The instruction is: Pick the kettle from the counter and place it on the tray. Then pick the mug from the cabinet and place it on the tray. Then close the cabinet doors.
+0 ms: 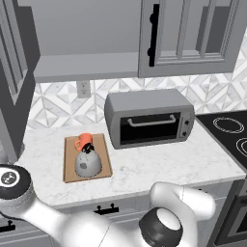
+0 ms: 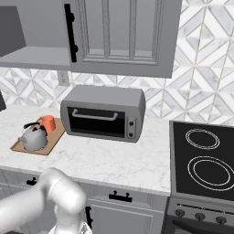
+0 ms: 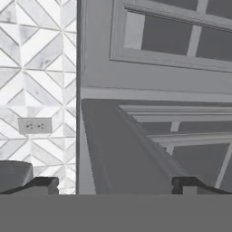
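Wooden and light brown, one tray lies on the white marble counter, carrying one silver-grey kettle and one orange mug just behind it, the two close together. One grey toaster oven stands beside the tray, and one black stovetop shows two ring burners. One wall outlet sits on the patterned backsplash, up and left of the fingers in the hand view; no writing is legible anywhere. The fingers are spread wide with nothing between them, facing a grey panelled cabinet door. The cabinet stands open above the tray, its inner shelf bare.
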You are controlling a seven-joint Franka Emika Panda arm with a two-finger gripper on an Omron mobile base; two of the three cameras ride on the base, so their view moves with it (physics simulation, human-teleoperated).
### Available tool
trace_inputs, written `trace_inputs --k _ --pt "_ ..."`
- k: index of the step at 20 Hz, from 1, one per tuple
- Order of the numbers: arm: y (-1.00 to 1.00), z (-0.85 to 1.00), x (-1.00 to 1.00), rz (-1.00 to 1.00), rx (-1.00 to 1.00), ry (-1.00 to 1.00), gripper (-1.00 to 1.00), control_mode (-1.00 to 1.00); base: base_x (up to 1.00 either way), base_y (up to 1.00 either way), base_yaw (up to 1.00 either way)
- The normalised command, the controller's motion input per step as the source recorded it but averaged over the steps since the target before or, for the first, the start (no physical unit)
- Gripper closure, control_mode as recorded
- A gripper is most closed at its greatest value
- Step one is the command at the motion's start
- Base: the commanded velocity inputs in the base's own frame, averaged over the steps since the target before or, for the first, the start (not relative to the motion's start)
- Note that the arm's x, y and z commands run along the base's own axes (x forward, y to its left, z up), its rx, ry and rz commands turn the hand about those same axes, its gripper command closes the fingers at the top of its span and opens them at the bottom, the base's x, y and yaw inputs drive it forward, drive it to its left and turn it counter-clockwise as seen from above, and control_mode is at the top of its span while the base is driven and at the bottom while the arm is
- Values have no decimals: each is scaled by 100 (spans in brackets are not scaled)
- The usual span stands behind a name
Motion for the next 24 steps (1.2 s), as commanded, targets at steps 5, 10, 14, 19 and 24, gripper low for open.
trace_inputs --k 5,10,14,19,24 --pt "-42 65 0 -16 11 26 -100 -100 0 0 0" --pt "-70 23 0 -1 12 12 -100 -100 0 0 0" --pt "-86 6 14 0 14 7 -100 -100 0 0 0" --pt "-89 0 37 0 15 7 -100 -100 0 0 0" --pt "-84 0 74 5 16 9 -100 -100 0 0 0"
